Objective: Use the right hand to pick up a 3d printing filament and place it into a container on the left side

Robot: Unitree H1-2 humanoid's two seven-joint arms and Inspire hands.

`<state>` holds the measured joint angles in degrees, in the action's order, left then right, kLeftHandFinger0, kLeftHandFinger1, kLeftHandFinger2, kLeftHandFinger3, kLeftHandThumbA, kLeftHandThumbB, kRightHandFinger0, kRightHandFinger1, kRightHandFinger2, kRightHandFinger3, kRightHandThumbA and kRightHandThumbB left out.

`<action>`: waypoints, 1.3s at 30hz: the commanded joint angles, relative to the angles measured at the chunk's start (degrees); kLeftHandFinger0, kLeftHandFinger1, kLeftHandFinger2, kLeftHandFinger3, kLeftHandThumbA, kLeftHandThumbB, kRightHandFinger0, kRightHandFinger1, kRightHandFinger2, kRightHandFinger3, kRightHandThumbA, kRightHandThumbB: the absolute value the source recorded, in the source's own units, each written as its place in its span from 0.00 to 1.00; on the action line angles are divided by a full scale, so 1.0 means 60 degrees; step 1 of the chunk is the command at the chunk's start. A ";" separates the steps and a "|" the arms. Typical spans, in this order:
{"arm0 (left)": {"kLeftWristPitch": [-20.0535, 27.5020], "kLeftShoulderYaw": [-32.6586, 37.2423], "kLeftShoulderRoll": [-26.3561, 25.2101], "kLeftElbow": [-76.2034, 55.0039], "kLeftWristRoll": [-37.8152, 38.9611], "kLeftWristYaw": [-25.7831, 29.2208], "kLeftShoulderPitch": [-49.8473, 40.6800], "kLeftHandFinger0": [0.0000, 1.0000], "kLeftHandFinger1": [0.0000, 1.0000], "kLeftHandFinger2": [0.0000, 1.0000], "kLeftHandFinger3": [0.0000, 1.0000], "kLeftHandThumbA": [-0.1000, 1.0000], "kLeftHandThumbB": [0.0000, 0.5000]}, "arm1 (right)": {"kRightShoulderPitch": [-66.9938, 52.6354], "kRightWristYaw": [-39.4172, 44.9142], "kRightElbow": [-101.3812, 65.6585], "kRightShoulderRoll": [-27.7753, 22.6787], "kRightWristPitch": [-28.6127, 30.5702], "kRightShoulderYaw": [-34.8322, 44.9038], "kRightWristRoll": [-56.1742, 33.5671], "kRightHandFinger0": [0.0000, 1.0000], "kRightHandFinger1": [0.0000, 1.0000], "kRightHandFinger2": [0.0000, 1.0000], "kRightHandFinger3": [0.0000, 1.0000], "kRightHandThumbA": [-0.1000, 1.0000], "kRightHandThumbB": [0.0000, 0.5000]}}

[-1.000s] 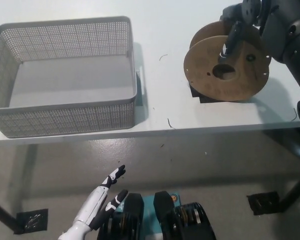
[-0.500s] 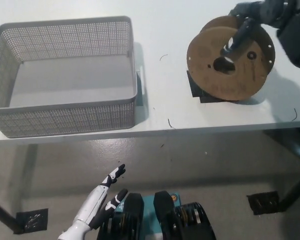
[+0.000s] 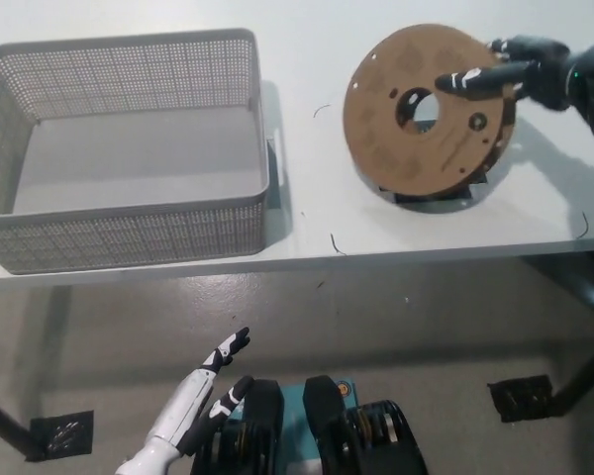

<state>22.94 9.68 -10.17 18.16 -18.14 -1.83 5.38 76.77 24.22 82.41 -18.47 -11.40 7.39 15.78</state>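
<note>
- Presently, the filament spool (image 3: 426, 114) sits at the far right of the white desk (image 3: 317, 218), its brown cardboard flange tipped up and facing the camera, with the round centre hole in plain view.
- The spool's lower edge rests on or just above a dark object (image 3: 431, 198) on the desk; contact between them cannot be confirmed.
- The black right hand (image 3: 520, 77) reaches in from the right edge at the spool's upper right. One finger lies across the flange face, its tip just beside the centre hole; the rest of the hand sits at the flange rim. Whether the hand truly clamps the spool cannot be told.
- The grey mesh container (image 3: 129, 233) stands on the left part of the desk, well apart from the spool, with nothing inside it.
- A few small dark threads (image 3: 335, 243) lie on the desk between container and spool, near the front edge.
- The white left hand (image 3: 203, 391) hangs below the desk edge at lower left, over the floor, fingers spread and holding nothing.
</note>
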 commanded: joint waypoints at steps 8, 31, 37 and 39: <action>0.0328 -0.0014 -0.0085 -0.0105 0.0062 0.0044 0.0161 1.00 1.00 1.00 1.00 1.00 0.45 | 0.1120 -0.0407 -0.0080 -0.0096 -0.0861 0.4869 -0.4669 0.00 0.19 0.53 0.84 0.00 0.16; 0.0244 0.0000 -0.0058 -0.0098 -0.0013 0.0057 0.0234 1.00 1.00 1.00 1.00 1.00 0.46 | 0.2655 -0.0870 -0.0344 0.1175 -0.1023 0.6070 -0.4590 0.00 0.10 0.64 0.57 0.00 0.16; 0.0183 0.0016 -0.0075 -0.0140 -0.0012 -0.0002 0.0321 1.00 1.00 1.00 1.00 1.00 0.46 | 0.3128 -0.0757 -0.0237 0.1569 -0.0919 0.5214 -0.4169 0.00 0.21 0.57 1.00 0.00 0.20; 0.0162 0.0031 -0.0086 -0.0169 -0.0060 -0.0007 0.0346 1.00 1.00 1.00 1.00 1.00 0.45 | 0.3250 -0.0882 -0.0189 0.1663 -0.0970 0.5010 -0.4112 0.00 0.21 0.57 1.00 0.00 0.26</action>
<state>22.94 9.68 -10.16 18.70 -18.27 -1.85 5.65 83.35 18.52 84.04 -9.94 -18.09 40.60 -5.52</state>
